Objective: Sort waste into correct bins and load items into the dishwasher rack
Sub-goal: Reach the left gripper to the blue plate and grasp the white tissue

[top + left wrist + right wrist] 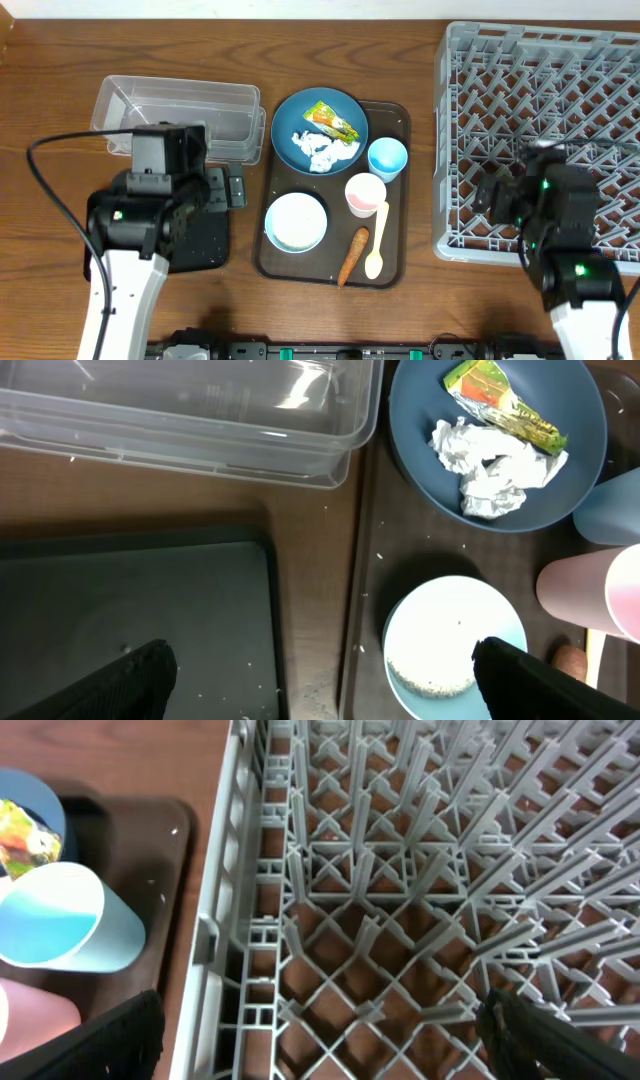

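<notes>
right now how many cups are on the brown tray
2. The light-blue cup is near the brown tray's right edge, beside the dark blue plate. The pink cup is just below it, by the spoon's upper end. None seems hidden.

Bright and even, lit from overhead. Soft, short shadow just beside the white bowl [440, 640]. White glare streaks on the clear tub [200, 420]. Crisp in the overhead view; slightly soft in both wrist views, with mild wide-angle bending at the edges and dark, blurred bottom corners.
</notes>
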{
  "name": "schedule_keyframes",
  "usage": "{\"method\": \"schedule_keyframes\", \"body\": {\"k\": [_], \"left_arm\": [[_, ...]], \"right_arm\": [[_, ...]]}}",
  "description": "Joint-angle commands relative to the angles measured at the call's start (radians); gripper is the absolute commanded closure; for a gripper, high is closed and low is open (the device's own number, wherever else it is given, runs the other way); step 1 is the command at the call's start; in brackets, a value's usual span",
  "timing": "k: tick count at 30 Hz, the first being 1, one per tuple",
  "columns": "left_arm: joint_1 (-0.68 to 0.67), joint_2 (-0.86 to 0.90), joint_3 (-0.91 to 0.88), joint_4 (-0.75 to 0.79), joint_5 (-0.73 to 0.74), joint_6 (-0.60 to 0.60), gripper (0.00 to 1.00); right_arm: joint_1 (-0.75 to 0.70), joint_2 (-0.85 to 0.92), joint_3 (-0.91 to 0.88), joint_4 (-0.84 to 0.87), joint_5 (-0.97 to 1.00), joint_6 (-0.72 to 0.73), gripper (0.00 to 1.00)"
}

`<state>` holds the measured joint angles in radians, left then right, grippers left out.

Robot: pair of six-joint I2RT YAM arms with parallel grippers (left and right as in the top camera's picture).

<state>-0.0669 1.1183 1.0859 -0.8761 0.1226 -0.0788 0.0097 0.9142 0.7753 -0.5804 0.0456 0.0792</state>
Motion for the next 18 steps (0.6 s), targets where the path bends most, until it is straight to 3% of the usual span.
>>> {"method": "schedule_keyframes", "body": {"k": [1,9,18], "left_arm": [[0.005,0.011,0.019,0.025,0.012,-0.013,0.03],[-0.017,0.048,0.025,0.195,0.051,-0.021,0.03],[-0.121,0.272,0.117,0.295,0.049,-0.019,0.03]], "right_arm": [[0.003,0.049,0.049,-0.014,0.004,-0.016,0.01],[0.003,0.058,0.049,0.025,-0.027,-0.016,0.01],[0.003,0.059,0.049,0.03,-0.027,-0.005,0.01]]}}
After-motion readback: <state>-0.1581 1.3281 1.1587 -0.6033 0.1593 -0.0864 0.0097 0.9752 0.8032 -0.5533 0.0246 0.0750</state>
